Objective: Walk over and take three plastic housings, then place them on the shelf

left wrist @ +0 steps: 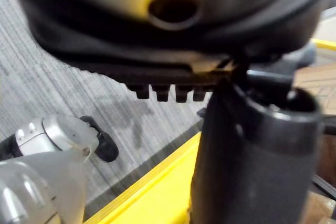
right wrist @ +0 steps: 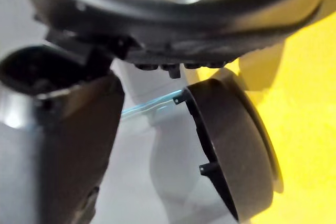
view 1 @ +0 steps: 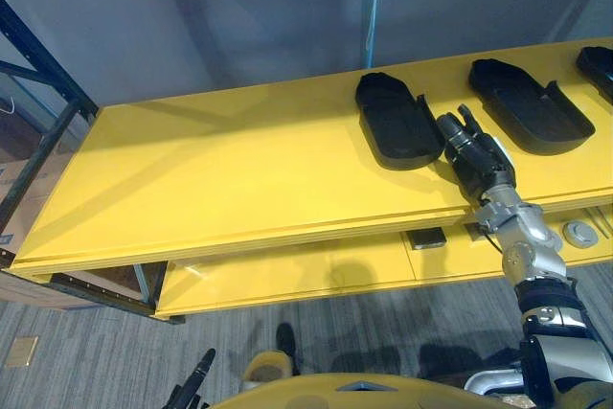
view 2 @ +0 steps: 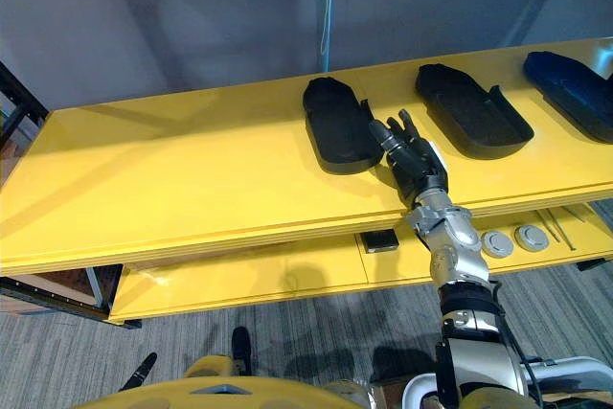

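The right hand (view 1: 476, 153) reaches in from the lower right of the left eye view and lies over the front part of the yellow shelf (view 1: 220, 170). Its fingers (view 2: 393, 131) are loosely spread and fairly straight, and they close on nothing. They point toward the upper left, at the nearest plastic housing (view 1: 396, 120). This black, shoe-shaped shell lies flat on the shelf board right of the centre of the frame. The hand sits just beside the shell's lower right corner, and the views do not show whether the fingertips touch its rim. In the right wrist view the same housing's curved side wall stands close past the hand against the yellow board.

A second housing (view 1: 529, 102) lies flat further right, apart from the first and above the hand in the frame. A third housing (view 2: 570, 79) lies at the right edge.

The lower yellow level (view 1: 287, 275) carries a small dark block (view 1: 425, 238) and two round grey discs (view 2: 496, 242), all below the hand.

The left hand (left wrist: 252, 171) hangs low over grey carpet (left wrist: 47, 77). Whether it is open or closed cannot be told.
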